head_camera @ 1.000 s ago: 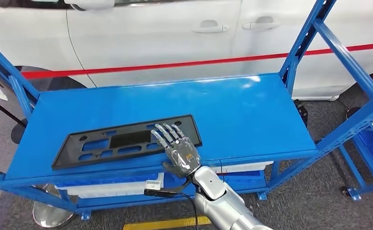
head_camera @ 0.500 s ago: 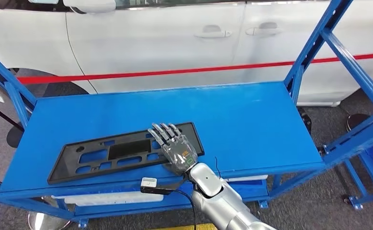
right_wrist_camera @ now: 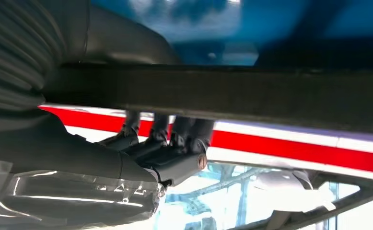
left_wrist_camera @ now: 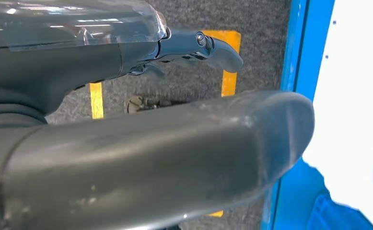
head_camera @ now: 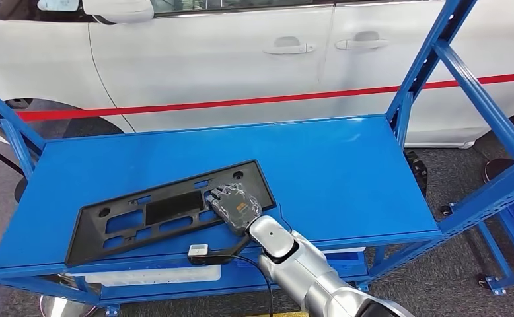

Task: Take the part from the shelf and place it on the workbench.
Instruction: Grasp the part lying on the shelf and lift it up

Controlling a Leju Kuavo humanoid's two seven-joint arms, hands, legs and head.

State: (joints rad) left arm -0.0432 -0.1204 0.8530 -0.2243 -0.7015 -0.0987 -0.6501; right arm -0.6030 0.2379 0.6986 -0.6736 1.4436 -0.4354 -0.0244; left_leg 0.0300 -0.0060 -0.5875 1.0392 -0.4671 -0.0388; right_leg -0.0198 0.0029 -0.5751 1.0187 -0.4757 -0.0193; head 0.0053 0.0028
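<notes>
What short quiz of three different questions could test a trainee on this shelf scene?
1. True or false: the right robot hand grips the flat black plastic panel with cut-outs.
2. Multiple choice: the panel is (A) lying flat, (B) lifted at its right end, (C) hanging from the frame.
3. Fill in: behind the blue metal shelf stands a white ____ with red tape in front of it.

Key: 1 true; 2 B; 3 car.
</notes>
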